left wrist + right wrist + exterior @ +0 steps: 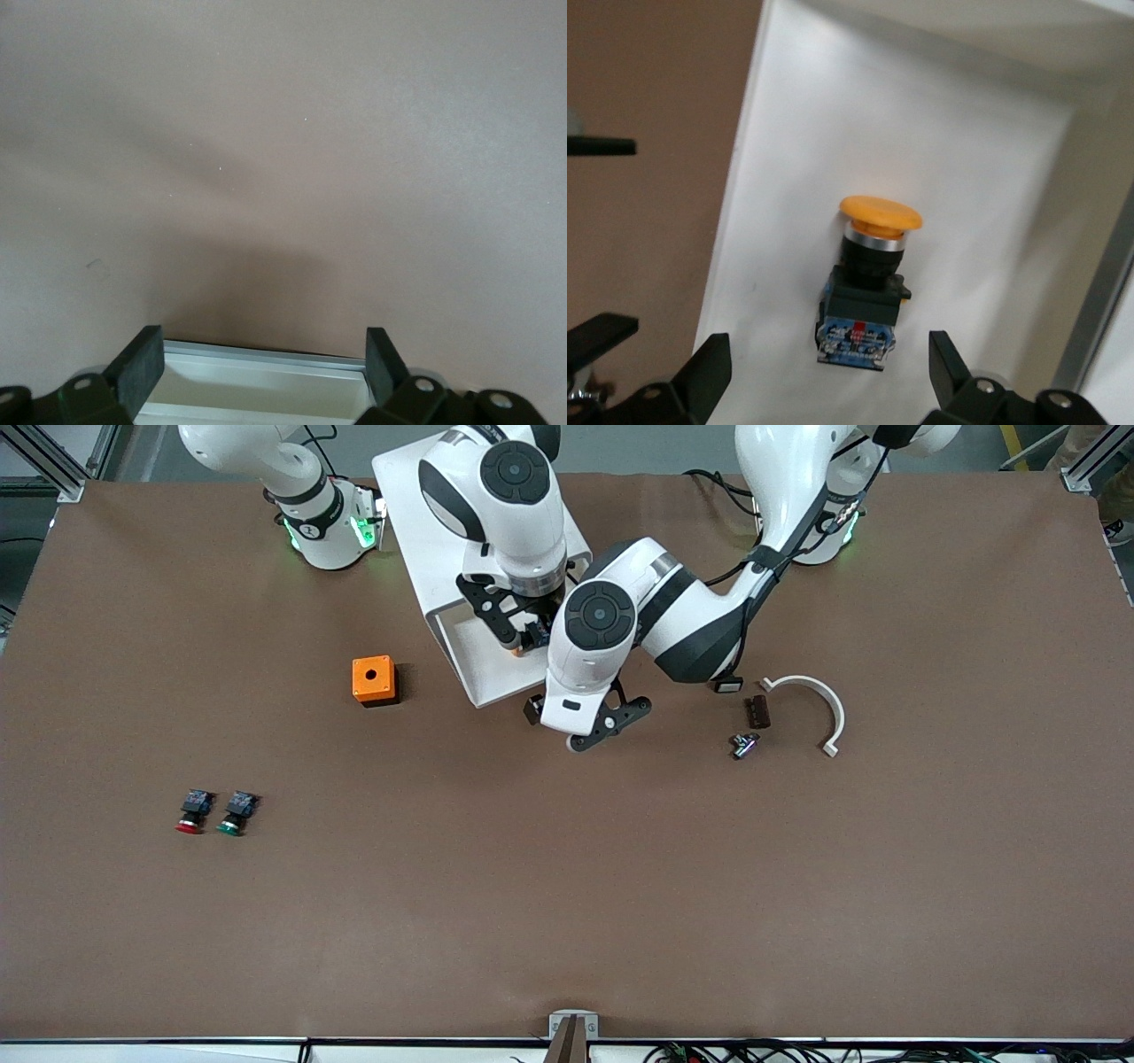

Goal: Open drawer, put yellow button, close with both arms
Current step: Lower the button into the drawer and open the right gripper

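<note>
The top drawer [483, 660] stands pulled out of the white cabinet [425, 505] toward the front camera, a shallow white tray. The yellow button [530, 638] lies on its side on the tray floor, clear in the right wrist view [868, 283]. My right gripper [518, 631] hangs over the drawer, open [824, 367], with its fingers wide to either side of the button's blue body and not touching it. My left gripper [554, 713] is open [261, 363] at the drawer's front end, its fingers in front of the front wall [266, 381].
An orange box with a round hole [373, 680] stands beside the drawer toward the right arm's end. A red-capped button [190, 812] and a green-capped button [236, 814] lie nearer the front camera. A white curved piece [819, 700] and small dark parts [757, 711] lie toward the left arm's end.
</note>
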